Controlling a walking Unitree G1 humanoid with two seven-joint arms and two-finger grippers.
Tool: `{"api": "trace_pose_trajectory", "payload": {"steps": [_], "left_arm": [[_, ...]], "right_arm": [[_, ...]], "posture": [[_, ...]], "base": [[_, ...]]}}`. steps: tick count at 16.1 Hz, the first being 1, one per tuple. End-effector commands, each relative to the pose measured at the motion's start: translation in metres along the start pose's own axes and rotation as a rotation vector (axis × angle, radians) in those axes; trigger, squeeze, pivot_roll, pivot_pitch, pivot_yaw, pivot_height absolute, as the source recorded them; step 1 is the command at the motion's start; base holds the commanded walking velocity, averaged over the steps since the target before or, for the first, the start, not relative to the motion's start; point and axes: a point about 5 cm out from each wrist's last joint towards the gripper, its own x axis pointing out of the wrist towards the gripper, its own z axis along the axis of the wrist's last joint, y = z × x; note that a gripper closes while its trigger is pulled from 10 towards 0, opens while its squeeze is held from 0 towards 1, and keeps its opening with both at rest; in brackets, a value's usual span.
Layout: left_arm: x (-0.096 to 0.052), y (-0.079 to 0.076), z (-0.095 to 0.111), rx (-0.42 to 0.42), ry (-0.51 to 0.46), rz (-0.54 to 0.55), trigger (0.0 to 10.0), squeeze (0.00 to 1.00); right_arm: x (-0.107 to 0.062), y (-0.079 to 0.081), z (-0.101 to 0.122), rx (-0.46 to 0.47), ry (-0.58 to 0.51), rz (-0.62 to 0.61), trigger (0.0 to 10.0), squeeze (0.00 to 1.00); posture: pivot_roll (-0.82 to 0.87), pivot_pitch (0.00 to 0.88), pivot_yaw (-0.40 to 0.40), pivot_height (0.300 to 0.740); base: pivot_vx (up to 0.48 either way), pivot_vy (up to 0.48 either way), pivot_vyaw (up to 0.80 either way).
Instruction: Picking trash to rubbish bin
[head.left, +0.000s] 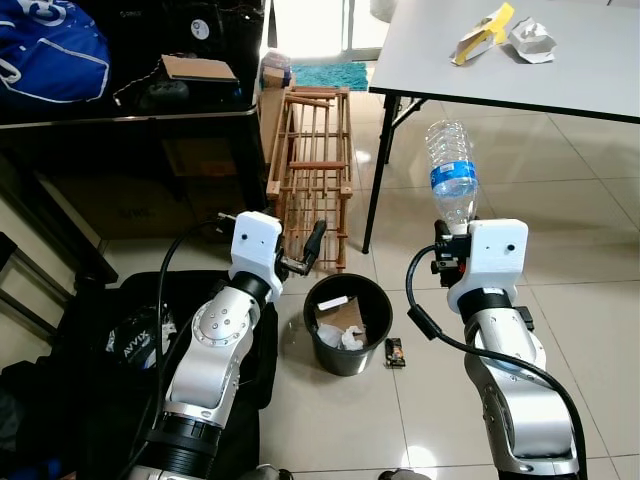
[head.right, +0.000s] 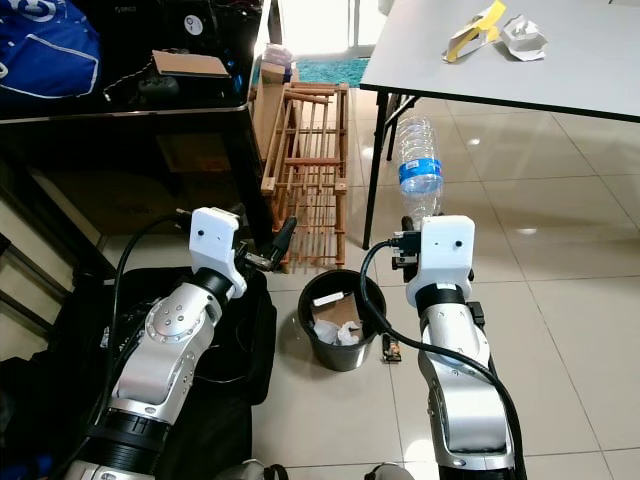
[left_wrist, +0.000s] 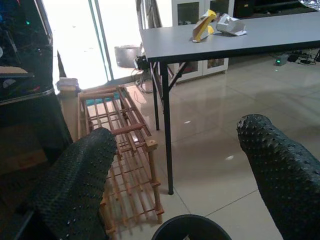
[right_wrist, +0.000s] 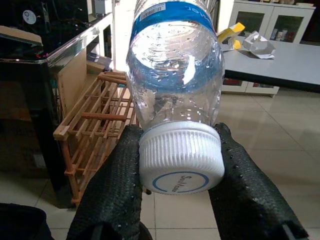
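The right gripper (right_wrist: 181, 167) pinches a clear, ribbed plastic bottle (head.left: 451, 172) by its white cap, at two o'clock from the round black bin (head.left: 348, 322). The left gripper (left_wrist: 177, 175) gapes wide, apparently empty.

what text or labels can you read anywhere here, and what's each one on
"AVVIX", roughly, in white on the black bag by the left arm; letters are small, so not certain.
Bottle cap held in the right gripper: blue cursive word in a ring, too blurred to read.
Bottle label: blue band, print too small.
Blue bag: white marking, cut off, unreadable.
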Motion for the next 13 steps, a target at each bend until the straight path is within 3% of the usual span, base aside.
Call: {"api": "trace_pose_trajectory", "payload": {"steps": [1, 9, 13], "left_arm": [[0.0007, 0.001, 0.0029, 0.016, -0.007, -0.001, 10.0, 0.0], [0.0009, 0.0003, 0.0005, 0.007, -0.004, 0.006, 10.0, 0.0], [0.0003, -0.0002, 0.0005, -0.015, -0.01, 0.005, 10.0, 0.0]], "right_arm": [[0.001, -0.0006, 0.0023, -0.002, -0.012, -0.006, 10.0, 0.0], [0.0006, -0.0006, 0.0016, -0.008, -0.009, -0.004, 10.0, 0.0], [-0.0004, -0.0014, 0.0012, -0.013, -0.006, -0.003, 10.0, 0.0]], "posture": [[-0.05, 0.092, 0.049, 0.74], [-0.06, 0.093, 0.047, 0.74], [-0.07, 0.096, 0.045, 0.74]], "base": [[0.0, -0.251, 0.0], [0.0, -0.382, 0.0], [0.0, 0.0, 0.0]]}}
